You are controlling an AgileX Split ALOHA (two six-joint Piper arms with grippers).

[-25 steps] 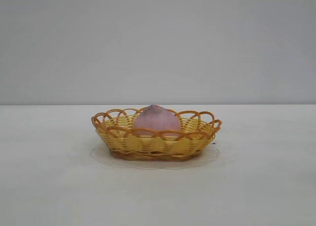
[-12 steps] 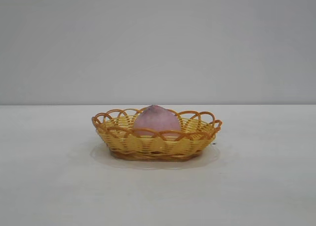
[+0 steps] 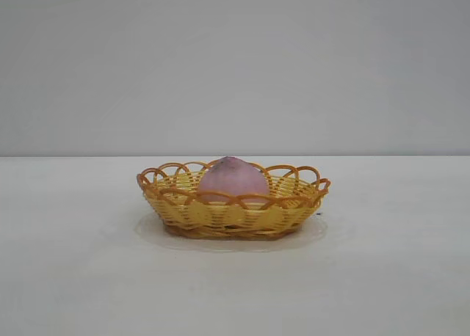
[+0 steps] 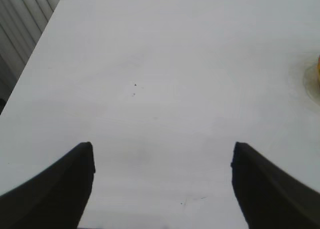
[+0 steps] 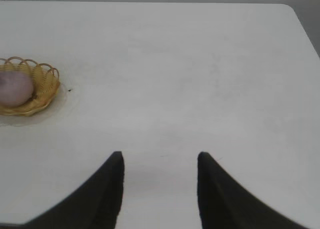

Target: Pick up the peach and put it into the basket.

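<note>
- The left gripper (image 4: pixel 162 186) is seen spread wide over bare table (image 4: pixel 165 79), nothing held between the fingers, with just a sliver of the basket at the edge of its wrist view.
- The right gripper (image 5: pixel 160 189) is parted too and holds nothing, parked well away from the basket (image 5: pixel 42 96), over empty tabletop.
- Neither arm shows up in the exterior view, so both are judged to be pulled back.
- The peach (image 3: pixel 233 180) is found sitting inside the basket (image 3: pixel 231 218), about mid-basket.
- Task looks pretty much done: fruit placed, released, nothing obvious left.
- The peach's pointed, darker tip is aimed up, so its long axis is roughly vertical; the basket's long axis is laid left to right.
</note>
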